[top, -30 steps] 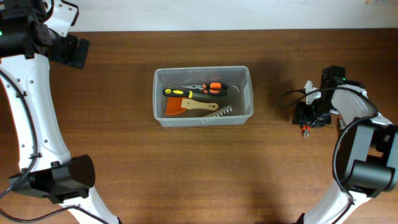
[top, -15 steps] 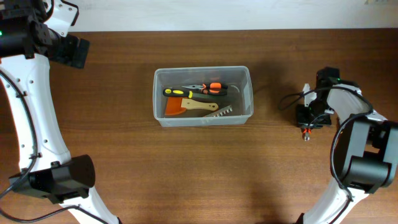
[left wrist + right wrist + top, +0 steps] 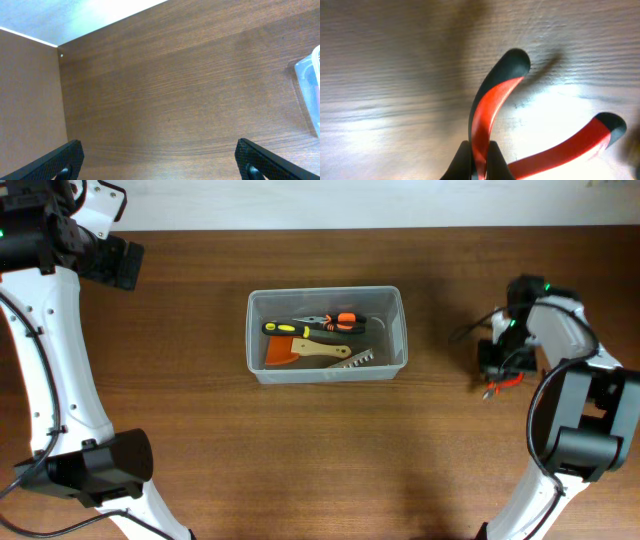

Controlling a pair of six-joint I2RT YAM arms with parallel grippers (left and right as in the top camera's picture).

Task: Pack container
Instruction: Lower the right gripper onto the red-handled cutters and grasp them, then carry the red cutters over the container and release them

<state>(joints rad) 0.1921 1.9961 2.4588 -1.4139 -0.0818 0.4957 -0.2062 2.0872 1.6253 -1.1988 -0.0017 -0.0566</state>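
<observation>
The left gripper [image 3: 160,162] is up in the far left corner, above the brown table [image 3: 200,450]. Its two black fingers [image 3: 55,162] are wide apart and hold nothing.

The container [image 3: 254,330] sits in the middle of the table, a bit toward the back. It is a clear box with round corners. Inside it lie a yellow and black screwdriver, pliers [image 3: 318,325] with orange and black handles, an orange scraper [image 3: 285,350] with a wooden handle, and a small metal comb thing [image 3: 355,360] (all four are close together on the bottom).

The right gripper [image 3: 477,160] is out on the right side, well apart from the container. Its fingers [image 3: 459,161] are squeezed on one handle of a red-handled tool [image 3: 487,105]. The tool's two red handles have black tips and spread away from each other. I cannot tell if the tool touches the table
</observation>
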